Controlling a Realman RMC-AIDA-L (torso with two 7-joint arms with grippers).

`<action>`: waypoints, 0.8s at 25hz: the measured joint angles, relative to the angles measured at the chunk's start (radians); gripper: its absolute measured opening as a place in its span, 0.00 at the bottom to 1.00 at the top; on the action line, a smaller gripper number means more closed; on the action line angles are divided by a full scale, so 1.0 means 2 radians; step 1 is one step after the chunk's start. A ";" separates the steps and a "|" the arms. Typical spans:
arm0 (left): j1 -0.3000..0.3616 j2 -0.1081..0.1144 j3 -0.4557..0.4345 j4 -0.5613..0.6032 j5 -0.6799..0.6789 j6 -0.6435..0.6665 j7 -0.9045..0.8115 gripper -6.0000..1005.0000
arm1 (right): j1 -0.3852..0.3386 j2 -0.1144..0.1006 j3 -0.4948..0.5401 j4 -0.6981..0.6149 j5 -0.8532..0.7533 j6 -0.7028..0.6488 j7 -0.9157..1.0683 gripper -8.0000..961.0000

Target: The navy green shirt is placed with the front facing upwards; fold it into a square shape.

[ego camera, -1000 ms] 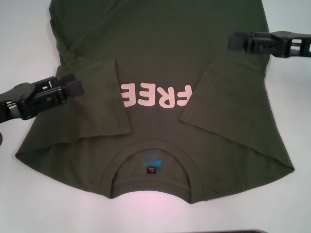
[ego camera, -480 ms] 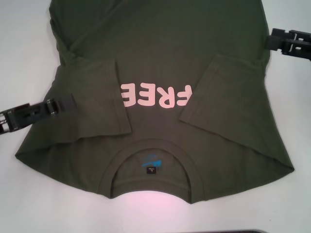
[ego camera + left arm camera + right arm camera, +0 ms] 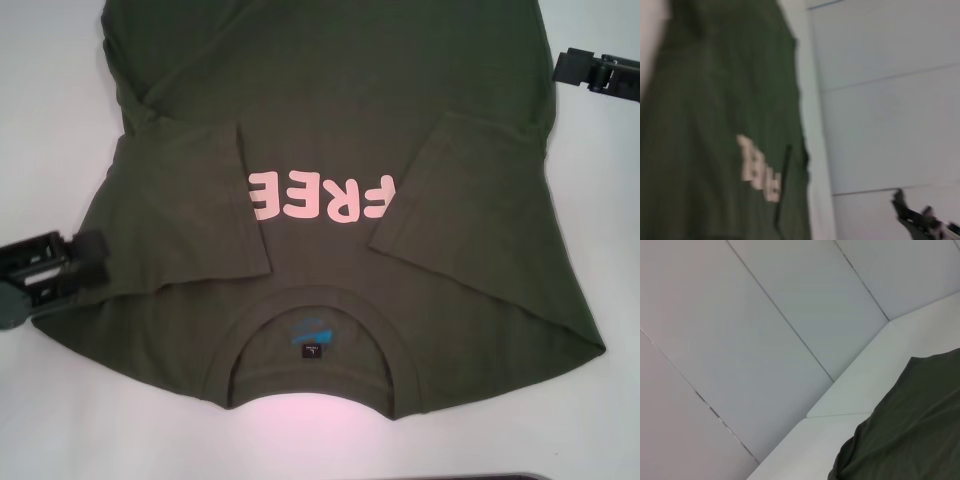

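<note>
1. Olive-green cotton across most of the white table (image 3: 50, 100): the navy green shirt (image 3: 330, 120), front up, collar nearest the robot, blue neck label (image 3: 312, 338) showing inside it, far hem out of the head view.
2. Both sleeves folded inward: left sleeve (image 3: 200, 215) and right sleeve (image 3: 450, 190) flanking the pink "FREE" lettering (image 3: 322, 197), each resting on the chest panel.
3. Left gripper (image 3: 85, 265) low over the shirt's left shoulder edge, prongs apart, nothing between them.
4. Right gripper (image 3: 590, 70) just beside the shirt's right edge, toward the far end, mostly cut off; cannot tell whether open or closed.
5. Judged as partway done: sleeves in, body not yet folded lengthwise, so no square so far.
6. Risks from here:
   - Pinching only the top layer at an edge, which would drag a sleeve out of its fold and undo that step.
   - Lifting the two sides unevenly, given how far apart along the shirt's length the grippers sit; likely result a skewed crease and a lopsided shape.
   - Catching the rumpled cloth near the far left edge, carrying wrinkles into the fold.
   - Sliding the whole garment on the smooth table instead of folding it, if a grasp lands too shallow on the edge.
   - Folding too short or too long, leaving a rectangle.
</note>
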 joint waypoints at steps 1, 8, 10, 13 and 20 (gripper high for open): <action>0.000 0.000 0.000 0.000 0.000 0.000 0.000 0.62 | 0.000 -0.001 0.000 -0.001 0.000 0.000 0.004 0.78; 0.013 0.018 -0.001 0.000 0.027 -0.046 -0.026 0.62 | -0.005 -0.011 0.000 -0.002 -0.001 0.000 0.016 0.78; 0.012 0.021 0.000 0.000 0.039 -0.053 -0.030 0.62 | -0.008 -0.013 0.000 -0.002 -0.001 0.000 0.017 0.78; 0.008 0.025 0.000 0.000 0.058 -0.063 -0.034 0.62 | -0.012 -0.014 0.000 -0.003 -0.001 0.001 0.017 0.78; 0.008 0.032 -0.003 0.001 0.072 -0.083 -0.056 0.62 | -0.014 -0.015 -0.001 -0.003 -0.001 0.002 0.017 0.78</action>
